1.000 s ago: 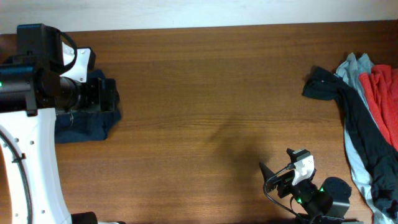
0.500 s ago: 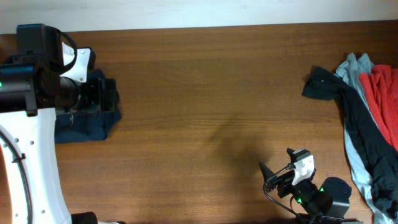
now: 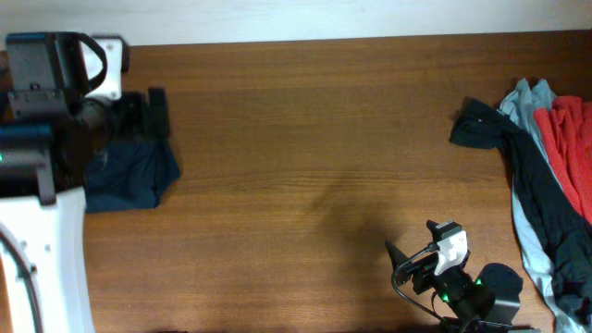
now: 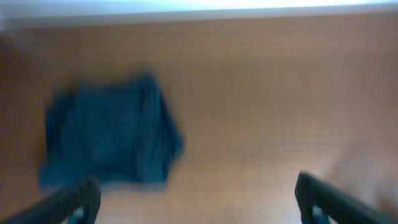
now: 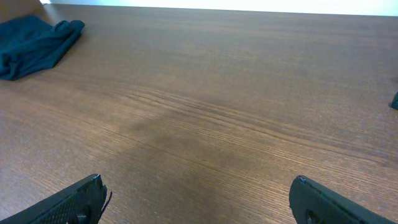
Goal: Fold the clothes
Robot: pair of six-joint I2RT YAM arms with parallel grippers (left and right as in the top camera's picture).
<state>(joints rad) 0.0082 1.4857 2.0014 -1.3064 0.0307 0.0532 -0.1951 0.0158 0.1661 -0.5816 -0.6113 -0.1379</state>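
A folded dark blue garment (image 3: 129,176) lies at the table's left side; it also shows in the left wrist view (image 4: 109,140) and far off in the right wrist view (image 5: 34,37). My left gripper (image 3: 153,111) is open and empty, raised above the garment's far edge; its fingers frame the blurred left wrist view (image 4: 196,202). A pile of unfolded clothes, black (image 3: 532,180), red (image 3: 569,139) and light grey-blue (image 3: 527,97), lies at the right edge. My right gripper (image 3: 407,259) is open and empty near the front edge, its fingers wide apart (image 5: 196,202).
The wooden table (image 3: 314,139) stretches between the folded garment and the pile. The white wall edge (image 3: 296,18) runs along the back. The left arm's white link shows at the front left.
My left arm has lifted a little and is still over the folded blue garment, which it partly hides in the overhead view. The right arm has not moved.
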